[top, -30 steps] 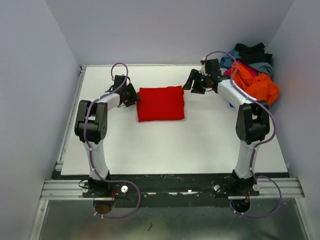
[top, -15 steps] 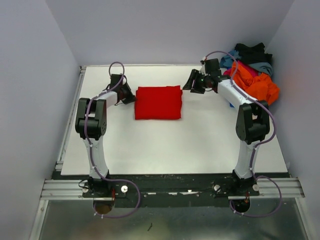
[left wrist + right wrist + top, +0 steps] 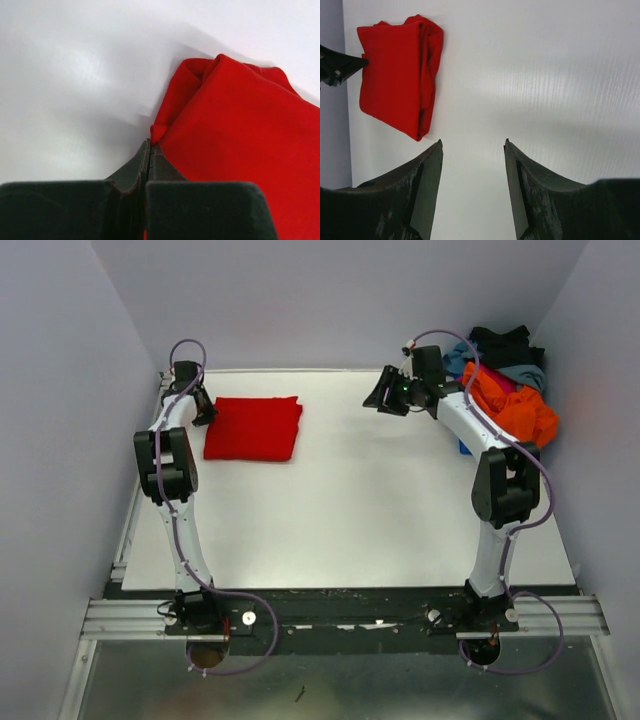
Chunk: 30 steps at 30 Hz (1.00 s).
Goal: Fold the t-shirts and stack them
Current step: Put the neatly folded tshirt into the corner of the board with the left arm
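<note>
A folded bright red t-shirt point(image 3: 253, 428) lies at the far left of the white table point(image 3: 350, 510). My left gripper point(image 3: 207, 412) is at its left edge, jaws pressed together on a pinch of the red cloth point(image 3: 158, 133). In the left wrist view the red t-shirt point(image 3: 240, 135) fills the right side. My right gripper point(image 3: 385, 400) hovers open over bare table near the back right, nothing between its fingers point(image 3: 431, 170). Past them the right wrist view shows the red t-shirt point(image 3: 395, 75) and the left gripper point(image 3: 337, 65). The other t-shirts point(image 3: 505, 380) lie heaped at the back right.
The heap shows orange point(image 3: 515, 405), grey-blue point(image 3: 525, 373) and black point(image 3: 500, 340) cloth against the right wall. A bit of blue bin point(image 3: 463, 447) shows under it. White walls close the table on the left, back and right.
The left gripper shut on the red t-shirt's edge and dragged it from the table's middle to the far left. The right gripper narrowed slightly and stayed near the heap.
</note>
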Each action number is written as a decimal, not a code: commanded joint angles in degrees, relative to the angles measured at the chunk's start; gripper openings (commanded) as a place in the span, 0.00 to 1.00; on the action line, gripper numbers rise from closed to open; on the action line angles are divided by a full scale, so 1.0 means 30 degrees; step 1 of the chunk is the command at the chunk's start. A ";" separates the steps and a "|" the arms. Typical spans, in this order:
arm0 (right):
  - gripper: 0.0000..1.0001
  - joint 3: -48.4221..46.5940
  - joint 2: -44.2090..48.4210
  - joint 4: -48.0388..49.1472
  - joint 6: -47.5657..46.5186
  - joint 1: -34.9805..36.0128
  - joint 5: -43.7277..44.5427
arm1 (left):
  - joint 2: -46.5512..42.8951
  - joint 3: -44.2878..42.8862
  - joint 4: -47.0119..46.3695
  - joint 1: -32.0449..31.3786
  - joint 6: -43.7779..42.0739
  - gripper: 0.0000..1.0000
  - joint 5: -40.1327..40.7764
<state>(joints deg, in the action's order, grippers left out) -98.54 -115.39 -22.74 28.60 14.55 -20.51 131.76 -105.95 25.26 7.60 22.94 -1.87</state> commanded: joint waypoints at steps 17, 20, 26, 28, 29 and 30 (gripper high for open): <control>0.61 -0.3335 -0.1731 -0.1530 0.0223 -0.0073 0.0040 | 0.4155 -0.8248 0.4677 0.3092 -0.0997 0.20 0.2527; 0.71 -0.3014 -0.1264 -0.1589 0.0047 -0.0073 0.0275 | 0.3426 -0.7869 0.4533 0.3123 -0.0499 0.73 0.1713; 1.00 0.0932 0.2625 0.0308 -0.0276 -0.0073 0.0157 | -0.3040 -0.1434 0.1022 0.2274 0.0876 0.99 0.1736; 1.00 0.3128 0.4383 0.1626 -0.0130 -0.0073 -0.0104 | -0.5442 0.0881 0.0140 0.1807 0.1491 0.99 0.2377; 1.00 0.4010 0.5088 0.2097 0.0161 -0.0044 -0.0106 | -0.6789 0.2140 -0.0183 0.1601 0.1958 0.99 0.2642; 1.00 0.5092 0.6023 0.2537 0.0396 -0.0015 -0.0164 | -0.7991 0.3313 -0.0621 0.1338 0.2340 0.99 0.2876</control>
<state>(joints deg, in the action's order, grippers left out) -91.83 -107.98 -22.87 28.58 14.55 -20.43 124.49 -105.89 31.99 14.70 24.56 3.92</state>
